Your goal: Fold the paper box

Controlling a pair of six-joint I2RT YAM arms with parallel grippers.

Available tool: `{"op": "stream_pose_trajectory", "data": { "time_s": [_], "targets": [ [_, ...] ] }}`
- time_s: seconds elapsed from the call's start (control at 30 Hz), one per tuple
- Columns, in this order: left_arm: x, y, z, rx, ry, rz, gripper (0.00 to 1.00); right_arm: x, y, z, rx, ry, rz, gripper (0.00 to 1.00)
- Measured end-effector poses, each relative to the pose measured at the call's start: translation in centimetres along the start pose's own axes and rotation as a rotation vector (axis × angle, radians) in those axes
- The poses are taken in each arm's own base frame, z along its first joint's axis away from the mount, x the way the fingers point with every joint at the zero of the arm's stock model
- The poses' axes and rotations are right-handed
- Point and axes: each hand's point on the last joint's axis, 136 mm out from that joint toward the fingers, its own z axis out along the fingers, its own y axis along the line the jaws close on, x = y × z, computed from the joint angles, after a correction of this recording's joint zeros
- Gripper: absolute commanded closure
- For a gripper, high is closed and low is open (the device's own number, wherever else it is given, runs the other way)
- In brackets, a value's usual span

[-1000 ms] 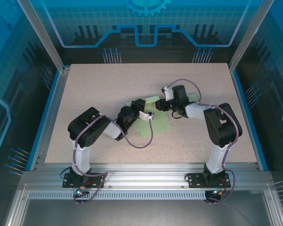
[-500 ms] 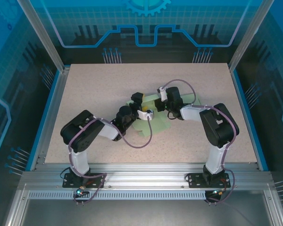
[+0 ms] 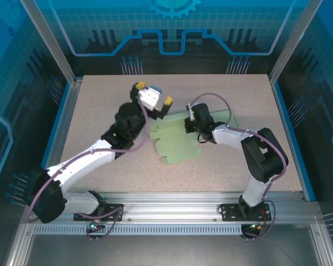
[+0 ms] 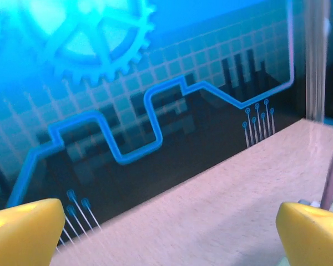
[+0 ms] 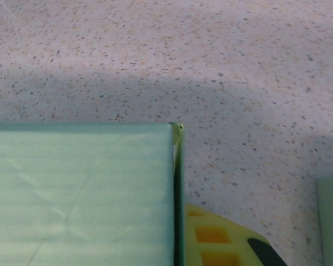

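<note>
From above, the box point(image 3: 177, 143) lies as a flat green sheet mid-surface point(image 3: 100, 100). My left claw point(image 3: 154, 93) hangs near its far-left corner, spread wide and holding nothing. My right claw point(image 3: 190, 126) sits low on its far edge.

My left wrist camera adds yellow fingertips point(image 4: 22, 230) far apart, with the blue wall point(image 4: 100, 66) beyond.

My right wrist camera adds a green panel whose edge touches my yellow finger point(image 5: 222, 244). That claw is closed on the box.

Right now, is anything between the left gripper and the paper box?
No. In the top view the open left gripper hangs raised by the far left edge of the paper box, with just bare table between them.
</note>
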Motion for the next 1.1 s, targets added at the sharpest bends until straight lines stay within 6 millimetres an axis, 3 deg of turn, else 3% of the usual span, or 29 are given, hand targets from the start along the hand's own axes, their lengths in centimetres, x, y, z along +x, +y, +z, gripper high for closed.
{"op": "stream_pose_trajectory", "data": {
  "time_s": [0.1, 0.23, 0.3, 0.43, 0.63, 0.83, 1.1],
  "targets": [
    [2.1, 4.5, 0.5, -0.099, 0.164, -0.239, 0.01, 0.3, -0.2, -0.5, 0.010, 0.009, 0.028, 0.97],
    [10.0, 9.0, -0.2, -0.192, 0.422, -0.508, 0.01, 0.7, -0.3, -0.7, 0.010, 0.022, 0.061, 0.97],
    [14.0, 8.9, -1.1, -0.184, 0.534, -0.622, 0.01, 1.0, -0.2, -0.7, 0.009, 0.029, 0.072, 0.97],
    [19.7, 4.7, -2.6, -0.073, 0.731, -0.790, 0.01, 1.5, 0.2, -0.7, 0.006, 0.044, 0.084, 0.97],
    [22.1, 1.6, -3.1, 0.027, 0.834, -0.904, 0.01, 2.0, 0.8, -0.8, 0.011, 0.062, 0.080, 0.97],
    [22.0, 0.8, -3.1, 0.067, 0.834, -0.943, 0.01, 1.9, 0.7, -0.9, 0.032, 0.059, 0.083, 0.97],
    [23.9, 0.2, -4.1, 0.061, 0.874, -0.941, 0.01, 2.0, 0.6, -0.9, 0.046, 0.064, 0.086, 0.97]
  ]
}}
